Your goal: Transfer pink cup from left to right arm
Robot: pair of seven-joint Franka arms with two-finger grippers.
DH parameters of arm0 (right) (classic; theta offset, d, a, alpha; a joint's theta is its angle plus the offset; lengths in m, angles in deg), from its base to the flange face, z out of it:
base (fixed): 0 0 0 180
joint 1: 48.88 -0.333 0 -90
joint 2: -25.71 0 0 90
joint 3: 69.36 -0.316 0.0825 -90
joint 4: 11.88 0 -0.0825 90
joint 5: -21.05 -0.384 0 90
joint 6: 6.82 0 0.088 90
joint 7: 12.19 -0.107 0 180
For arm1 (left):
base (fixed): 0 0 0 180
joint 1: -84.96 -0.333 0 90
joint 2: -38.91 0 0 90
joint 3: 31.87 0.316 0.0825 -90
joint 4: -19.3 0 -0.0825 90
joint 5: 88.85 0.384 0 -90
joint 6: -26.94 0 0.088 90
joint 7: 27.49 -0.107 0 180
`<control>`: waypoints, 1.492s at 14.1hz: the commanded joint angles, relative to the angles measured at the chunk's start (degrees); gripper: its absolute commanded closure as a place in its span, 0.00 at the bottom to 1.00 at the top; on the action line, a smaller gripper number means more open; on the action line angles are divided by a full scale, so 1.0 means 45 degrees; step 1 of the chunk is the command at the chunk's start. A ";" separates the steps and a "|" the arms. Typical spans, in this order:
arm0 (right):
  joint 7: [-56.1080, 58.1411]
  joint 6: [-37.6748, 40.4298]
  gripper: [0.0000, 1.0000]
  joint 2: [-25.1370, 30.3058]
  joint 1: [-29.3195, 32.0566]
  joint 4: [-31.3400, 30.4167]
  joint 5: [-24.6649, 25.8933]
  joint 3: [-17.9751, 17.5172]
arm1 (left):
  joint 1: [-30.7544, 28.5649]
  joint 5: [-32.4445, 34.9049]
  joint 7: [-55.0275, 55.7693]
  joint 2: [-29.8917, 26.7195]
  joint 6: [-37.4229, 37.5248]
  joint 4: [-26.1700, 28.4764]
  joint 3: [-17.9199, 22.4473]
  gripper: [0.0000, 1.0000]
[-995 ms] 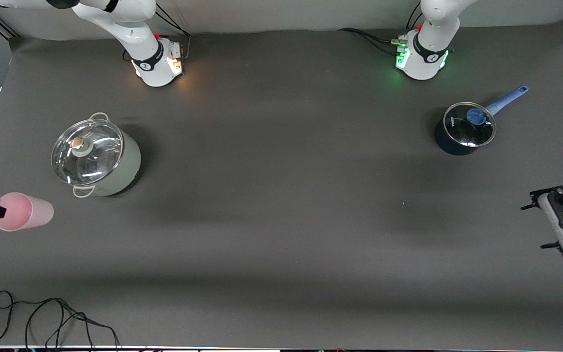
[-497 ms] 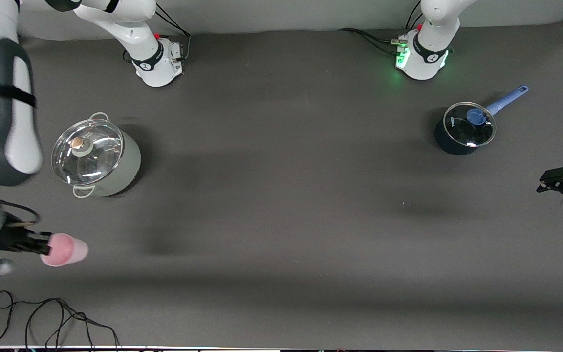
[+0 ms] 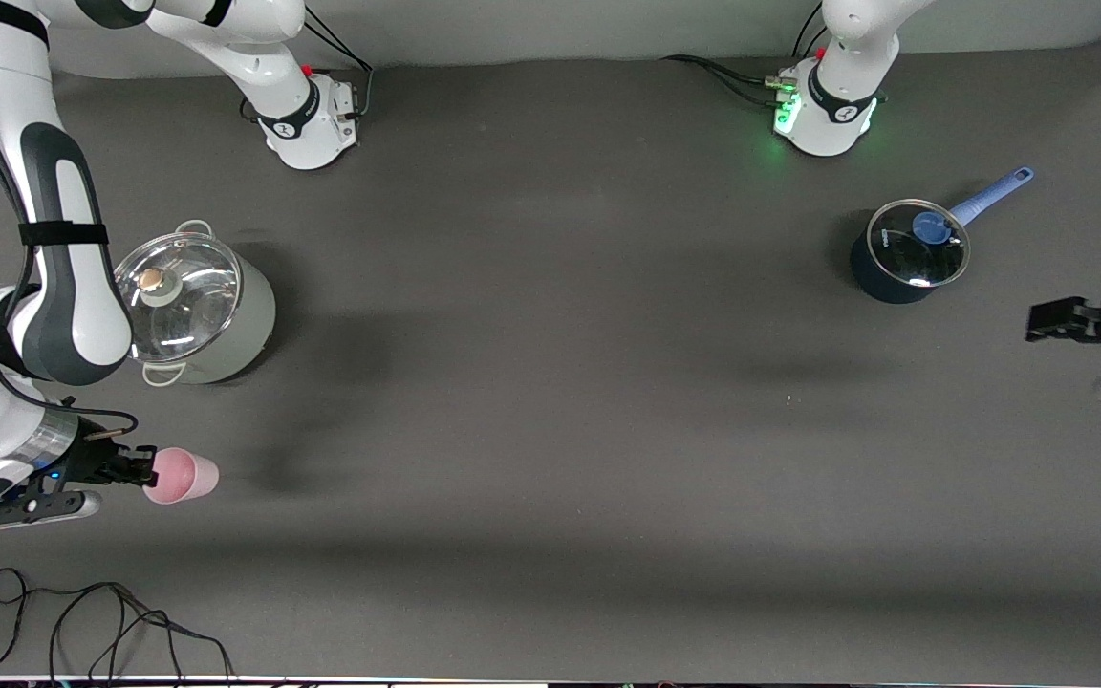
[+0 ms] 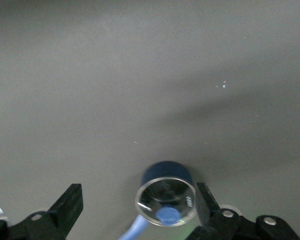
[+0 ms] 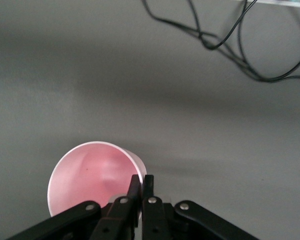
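so, counter [image 3: 550, 401]: dark grey mat, with the arms' bases along its top edge in the front view.
right arm [image 3: 63, 287]: reaches from its base down over its own end of the counter, partly in front of the big pot.
big pot [image 3: 192, 306]: pale green, glass lid on, standing at the right arm's end.
saucepan [image 3: 909, 253]: dark blue, glass lid, blue handle, at the left arm's end.
cable [image 3: 101, 621]: black loops near the front edge.
left tool [image 3: 1052, 320]: over the left arm's end of the counter, fingers [image 4: 70, 202] spread apart, holding nothing.
right tool [image 3: 135, 468]: fingers [image 5: 140, 192] pinched together on the cup's rim.
pink cup [image 3: 183, 475]: held upright off the counter, nearer the front camera than the big pot.
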 commanded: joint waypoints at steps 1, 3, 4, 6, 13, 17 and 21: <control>0.0540 -0.0869 1.00 -0.0640 -0.0077 -0.0243 -0.0393 -0.0025 | 0.0075 0.0041 0.1388 -0.0477 0.0299 0.0339 -0.0013 0.00; 0.0598 -0.1473 1.00 -0.1168 -0.0117 -0.0262 -0.0393 -0.0025 | 0.0153 0.0041 0.2558 -0.0419 0.0572 0.0339 -0.0013 0.00; 0.0637 -0.1631 1.00 -0.1267 -0.0040 -0.0282 -0.0374 -0.0025 | 0.0192 0.0041 0.2757 -0.0399 0.0592 0.0339 -0.0013 0.00; 0.0696 -0.2138 1.00 -0.1462 -0.0019 -0.0340 -0.0335 -0.0025 | 0.0231 0.0021 0.2798 -0.0418 0.0612 0.0339 -0.0013 0.00; 0.0657 -0.3664 1.00 -0.1541 0.0000 -0.1122 -0.0335 -0.0025 | 0.4267 -0.1243 0.2622 -0.1335 0.0612 0.0769 0.4820 0.00; 0.0734 -0.3469 0.71 -0.1425 0.0020 -0.1063 -0.0315 -0.0025 | 0.6224 -0.2515 0.2486 -0.2231 -0.0145 0.1740 0.7521 0.00; 0.0794 -0.2806 0.01 -0.1171 0.0059 -0.1043 -0.0296 -0.0025 | 0.6501 -0.2946 0.2486 -0.4067 -0.2469 0.4611 0.7936 0.00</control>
